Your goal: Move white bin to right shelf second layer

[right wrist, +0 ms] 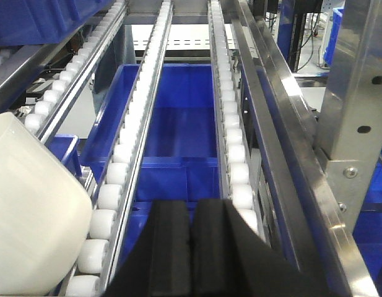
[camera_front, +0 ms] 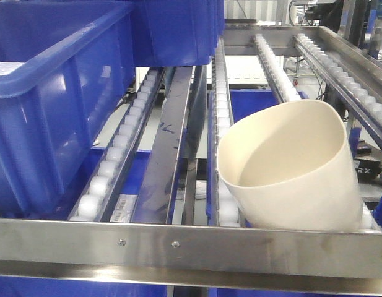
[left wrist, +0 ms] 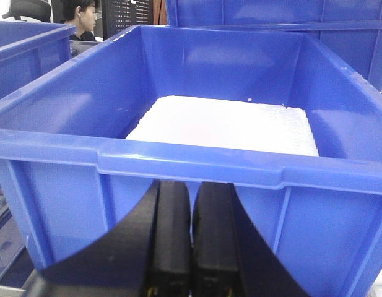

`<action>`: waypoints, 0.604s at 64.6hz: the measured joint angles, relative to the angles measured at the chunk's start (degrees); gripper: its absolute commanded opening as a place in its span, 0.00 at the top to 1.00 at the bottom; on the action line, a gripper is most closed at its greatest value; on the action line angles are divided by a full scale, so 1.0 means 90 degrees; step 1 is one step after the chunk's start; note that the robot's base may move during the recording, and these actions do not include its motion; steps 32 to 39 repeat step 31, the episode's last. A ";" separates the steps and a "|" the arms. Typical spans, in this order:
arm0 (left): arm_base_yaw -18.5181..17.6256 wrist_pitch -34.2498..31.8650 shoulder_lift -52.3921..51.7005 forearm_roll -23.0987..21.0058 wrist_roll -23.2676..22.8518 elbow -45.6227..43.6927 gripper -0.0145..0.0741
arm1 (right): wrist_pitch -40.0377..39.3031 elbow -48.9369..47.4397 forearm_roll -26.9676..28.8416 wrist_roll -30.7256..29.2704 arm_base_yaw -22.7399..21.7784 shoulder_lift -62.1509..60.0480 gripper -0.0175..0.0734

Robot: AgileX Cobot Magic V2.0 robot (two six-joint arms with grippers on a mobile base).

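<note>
The cream-white bin (camera_front: pixel 296 167) lies tilted on the roller rails of the shelf level (camera_front: pixel 225 111), its mouth turned up and to the left, its base against the steel front lip (camera_front: pixel 178 244). Its wall also shows at the left edge of the right wrist view (right wrist: pixel 30 204). My right gripper (right wrist: pixel 191 213) is shut and empty, just right of the bin, over the gap between two roller rails (right wrist: pixel 125 154). My left gripper (left wrist: pixel 191 192) is shut and empty, close in front of the wall of a blue crate (left wrist: pixel 203 161).
Large blue crates (camera_front: pixel 60 93) stand on the rollers at the left of the shelf level. More blue crates (right wrist: pixel 172 133) sit on the level below. A steel upright (right wrist: pixel 358 111) stands to the right. The blue crate before my left gripper holds a white sheet (left wrist: pixel 228 127).
</note>
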 measured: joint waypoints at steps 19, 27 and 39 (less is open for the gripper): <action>0.0000 0.0000 0.0000 0.0000 0.0000 0.0000 0.74 | 0.0000 0.0000 0.0000 0.0003 0.0000 0.0000 0.75; 0.0000 0.0000 0.0000 0.0000 0.0000 0.0000 0.74 | 0.0000 0.0000 0.0000 0.0003 0.0000 0.0000 0.75; 0.0000 0.0000 0.0000 0.0000 0.0000 0.0000 0.74 | 0.0000 0.0000 0.0000 0.0003 0.0000 0.0000 0.75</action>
